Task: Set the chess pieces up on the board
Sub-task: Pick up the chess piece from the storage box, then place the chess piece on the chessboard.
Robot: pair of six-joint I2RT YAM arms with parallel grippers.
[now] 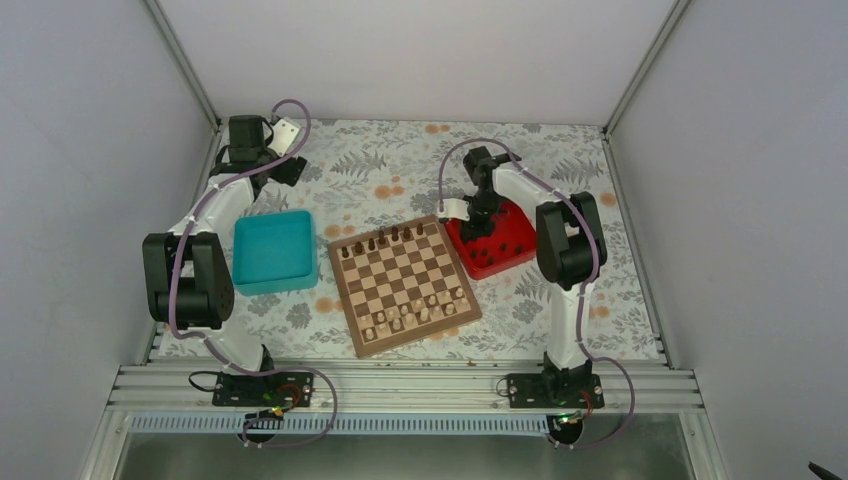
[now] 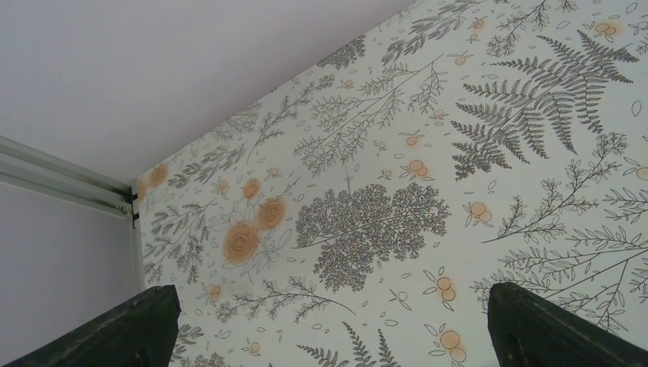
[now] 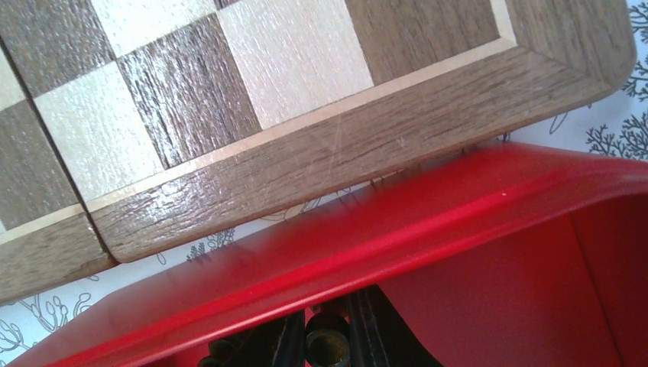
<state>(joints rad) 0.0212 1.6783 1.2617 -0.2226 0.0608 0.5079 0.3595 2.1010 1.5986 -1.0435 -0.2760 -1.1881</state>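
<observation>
The board (image 1: pixel 344 298) lies mid-table; its corner shows in the right wrist view (image 3: pixel 306 157). Several dark chess pieces (image 1: pixel 385 238) stand along its far edge, and pale ones (image 1: pixel 420 312) fill the near rows. More dark pieces (image 1: pixel 497 243) lie in the red tray (image 1: pixel 518 255). My right gripper (image 1: pixel 482 222) reaches down into that tray. In the right wrist view (image 3: pixel 327 336) its fingers (image 3: pixel 284 342) are closed against a dark piece (image 3: pixel 327 348) just behind the tray's rim (image 3: pixel 428 222). My left gripper (image 1: pixel 292 170) hangs open and empty over the cloth at the far left; its fingertips (image 2: pixel 115 329) stand wide apart.
A teal tray (image 1: pixel 274 250) sits left of the board, just right of the left arm's elbow. Enclosure walls run close along the far, left and right sides. The floral cloth (image 2: pixel 367 222) covers the table.
</observation>
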